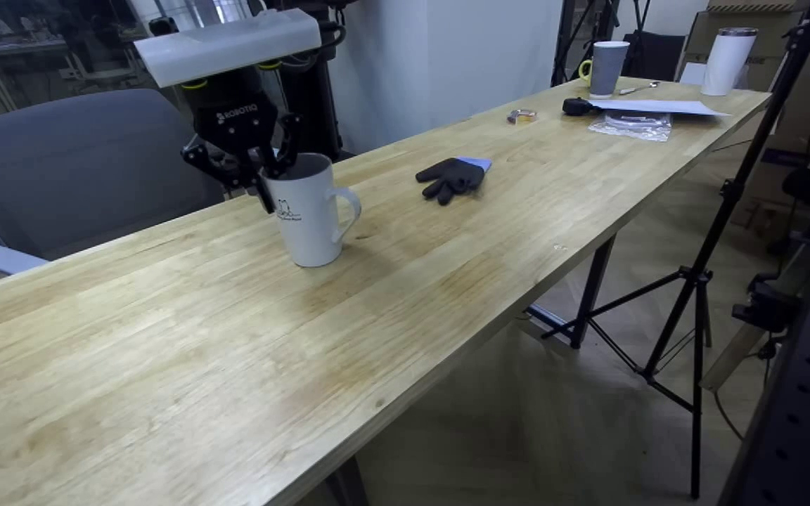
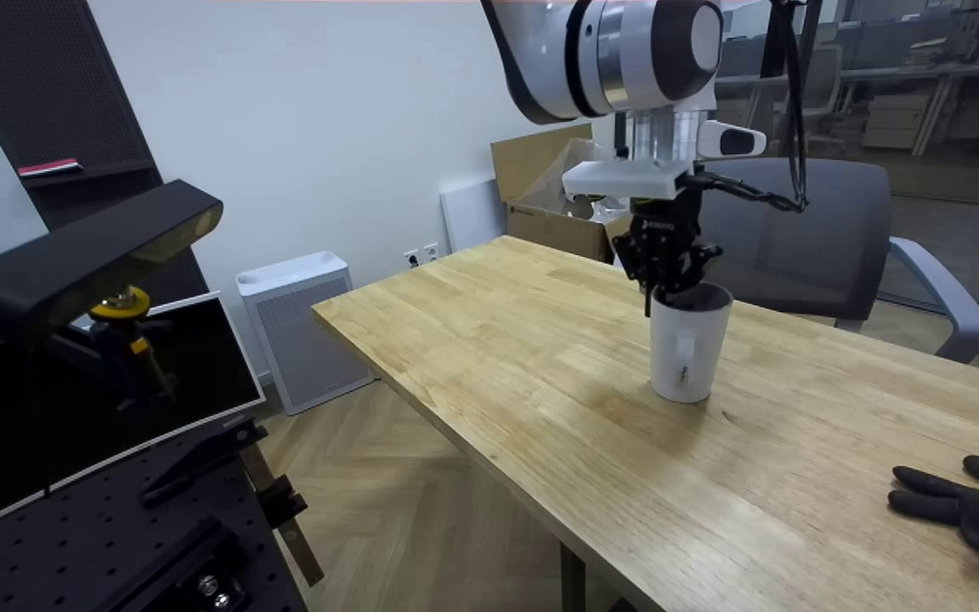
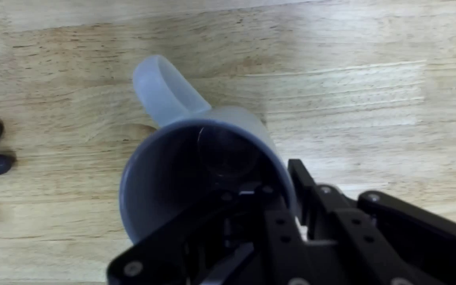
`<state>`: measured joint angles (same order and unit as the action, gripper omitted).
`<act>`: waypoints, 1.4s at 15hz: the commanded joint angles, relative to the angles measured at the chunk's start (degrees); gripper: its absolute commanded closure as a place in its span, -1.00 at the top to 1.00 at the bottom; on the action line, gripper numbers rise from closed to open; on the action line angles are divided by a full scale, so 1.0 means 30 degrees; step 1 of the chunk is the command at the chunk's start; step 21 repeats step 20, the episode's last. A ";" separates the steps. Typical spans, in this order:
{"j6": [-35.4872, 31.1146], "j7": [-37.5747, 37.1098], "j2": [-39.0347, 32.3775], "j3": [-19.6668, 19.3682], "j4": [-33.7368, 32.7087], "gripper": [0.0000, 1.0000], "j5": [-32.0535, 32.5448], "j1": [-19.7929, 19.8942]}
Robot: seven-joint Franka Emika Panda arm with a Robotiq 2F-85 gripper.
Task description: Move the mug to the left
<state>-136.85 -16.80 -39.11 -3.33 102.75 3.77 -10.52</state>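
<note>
Long wooden bench [image 1: 166,365], grey chair [image 1: 88,169] at its far edge in both exterior views. Just the one arm [image 2: 625,51], reaching in from above and bent so the pincer [image 3: 285,182] points pretty much straight down. The mug [image 1: 311,225] sits below it, bulk off to one side, upright near that edge, long axis roughly in line with the pincer. The sideways move hangs on this imo: the pincer is opening around the mug's wall, one finger [image 3: 302,174] outside, one inside, so it was held off-centre and could have twisted. The base rests on the bench, but can't tell whose left is meant. Black glove [image 1: 455,179] lies apart, and the handle [image 3: 156,91] faces away from the pinch.
</note>
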 commanded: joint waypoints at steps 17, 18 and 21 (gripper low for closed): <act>0.6398 -0.3635 0.0948 -0.0638 -0.4043 1.00 0.2300 -0.1945; 0.5569 -0.3539 0.0727 -0.0526 -0.3692 1.00 0.2310 -0.1834; 0.5616 -0.3496 0.0698 -0.0452 -0.3744 1.00 0.2293 -0.1792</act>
